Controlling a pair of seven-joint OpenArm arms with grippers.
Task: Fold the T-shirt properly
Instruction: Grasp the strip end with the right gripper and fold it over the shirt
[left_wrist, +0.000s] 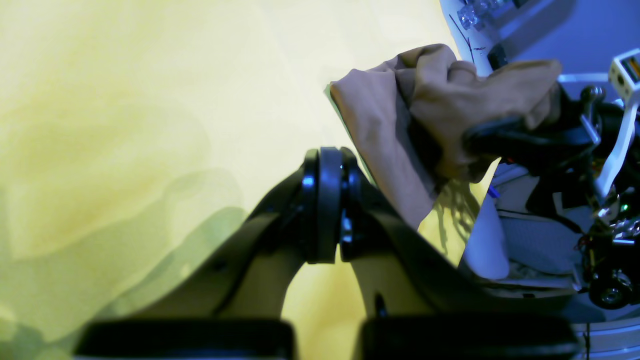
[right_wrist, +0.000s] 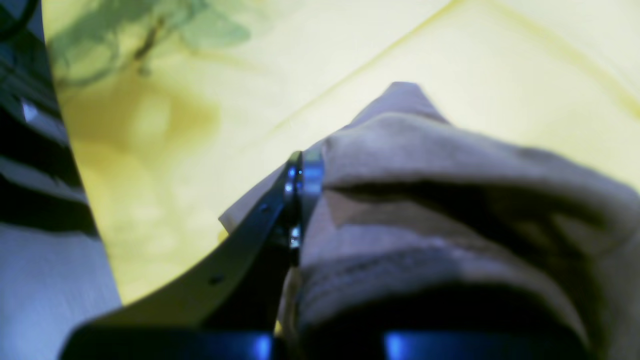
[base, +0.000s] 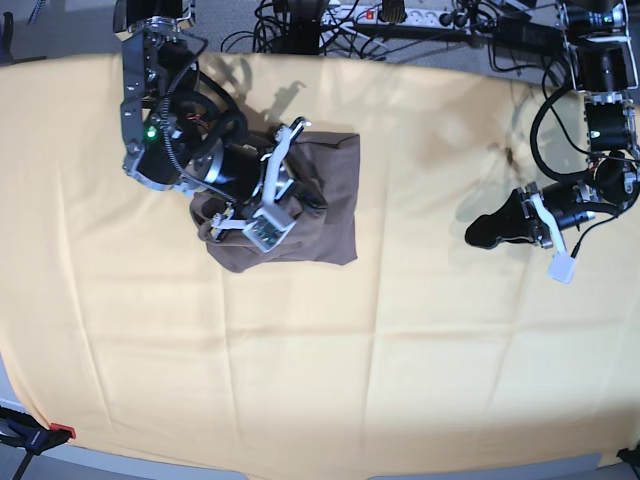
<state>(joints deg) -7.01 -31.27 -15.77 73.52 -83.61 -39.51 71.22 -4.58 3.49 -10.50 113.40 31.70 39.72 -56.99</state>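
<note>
Right gripper (right_wrist: 300, 200) sits closed on the shirt (base: 310, 200): in its wrist view the two fingers meet with a pinch of taupe fabric between them, folds bunched right against the gripper and over its far side. Base view: that arm hangs over the shirt's far-left part and middle, so the grasp is on an edge or sleeve, exact part hidden under the arm.

Shirt itself is a compact, roughly rectangular bundle on the yellow cloth (base: 400, 350) covering the tabletop, mostly beyond and to one side of the right gripper, partly lifted where held. Looks part-folded, not yet neat.

Left gripper (left_wrist: 327, 200) is well apart from the shirt, over bare cloth, fingers pressed together, holding nothing.

Risks, as judged from here:
- One-point pinch on a bunched edge: pulling could drag the whole bundle and undo existing folds.
- Gripper may have caught several layers, so the fold would come out lumpy.
- Thin fabric may slip out mid-move.
- Fingers, if lowered close to the cloth, could snag it and wrinkle the surface under the shirt.
- Left arm too far away to pin the bundle.
</note>
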